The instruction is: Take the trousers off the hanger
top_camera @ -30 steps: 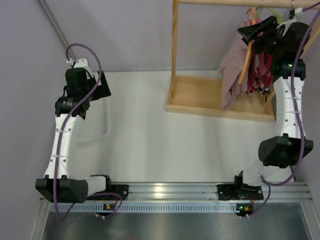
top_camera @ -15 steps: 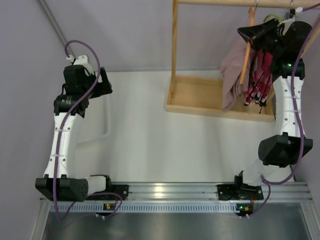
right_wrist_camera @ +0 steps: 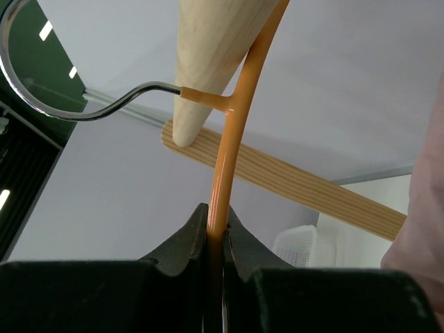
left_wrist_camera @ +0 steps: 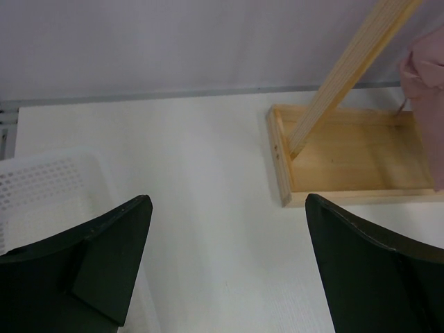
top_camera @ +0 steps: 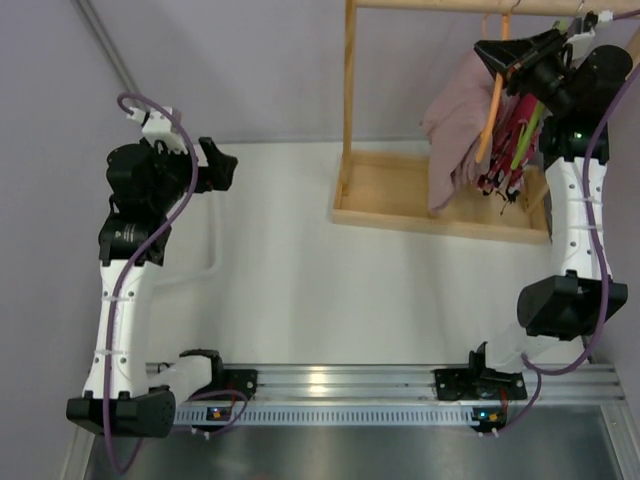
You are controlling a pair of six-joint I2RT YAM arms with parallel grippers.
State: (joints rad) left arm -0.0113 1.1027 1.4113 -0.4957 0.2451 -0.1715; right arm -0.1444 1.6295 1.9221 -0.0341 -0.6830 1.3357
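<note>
The dusty-pink trousers (top_camera: 452,128) hang limp from the thin orange hanger (top_camera: 491,115) on the wooden rack, tilted out to the left. My right gripper (top_camera: 498,62) is shut on the hanger's orange arm just below the neck. In the right wrist view the black jaws pinch the orange hanger (right_wrist_camera: 232,139) at the right gripper (right_wrist_camera: 216,211); its metal hook (right_wrist_camera: 69,111) curves beside the rail (right_wrist_camera: 208,62). Trouser fabric (right_wrist_camera: 424,229) shows at the right edge. My left gripper (top_camera: 225,165) is open and empty over the table, far left of the rack. The left wrist view shows the left gripper (left_wrist_camera: 229,201) above bare table.
The rack has a wooden base tray (top_camera: 395,192), an upright post (top_camera: 348,90) and a top rail (top_camera: 440,5). A red-and-pink patterned garment (top_camera: 508,140) on a lime-green hanger (top_camera: 530,118) hangs right behind the trousers. A white perforated basket (left_wrist_camera: 41,187) lies at the left.
My right gripper has closed on the orange hanger and pulled it, so the trousers swung out to the left. The left arm has lifted and turned its gripper toward the rack.
</note>
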